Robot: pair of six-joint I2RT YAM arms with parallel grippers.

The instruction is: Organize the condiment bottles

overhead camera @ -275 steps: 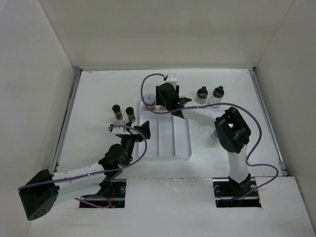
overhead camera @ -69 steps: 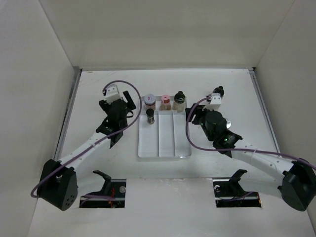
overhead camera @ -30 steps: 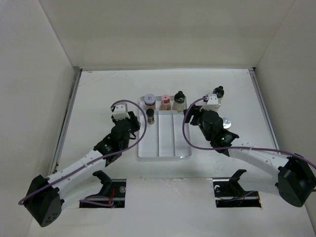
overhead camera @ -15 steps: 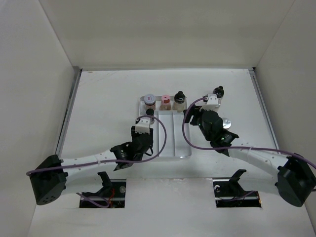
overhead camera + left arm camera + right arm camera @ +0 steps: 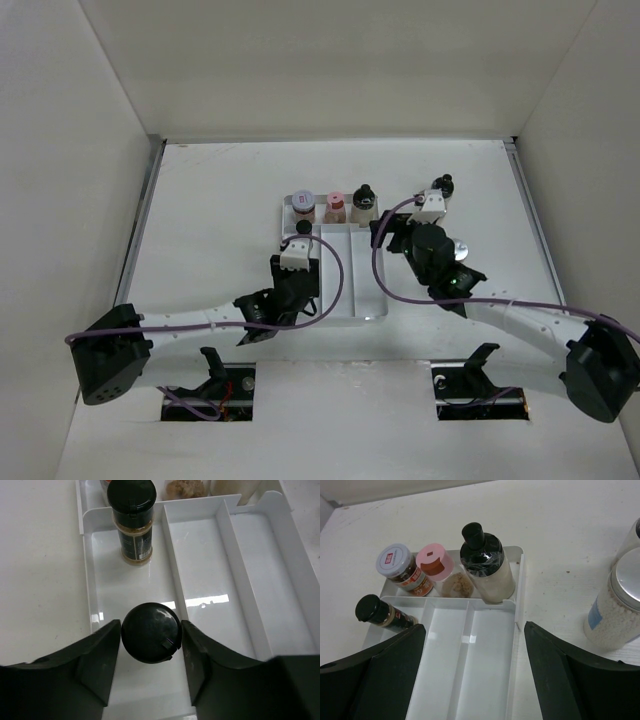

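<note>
Pinches a black-lidded jar (image 5: 150, 641) in the left gripper (image 5: 151, 634) over the left compartment of the divided tray (image 5: 86, 570) — with a second dark jar (image 5: 132, 520) upright at its far end. Holds the right gripper (image 5: 473, 627) spread, empty, above the tray's right edge.

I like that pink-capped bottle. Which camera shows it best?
The right wrist view: the pink-capped bottle is close, with cap and contents clear. The top external view shows it tiny from above; the left wrist view shows only its base, cropped.

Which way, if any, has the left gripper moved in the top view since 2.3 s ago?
Yes: the left gripper moved right and nearer, from left of the tray to over its left compartment.
</note>
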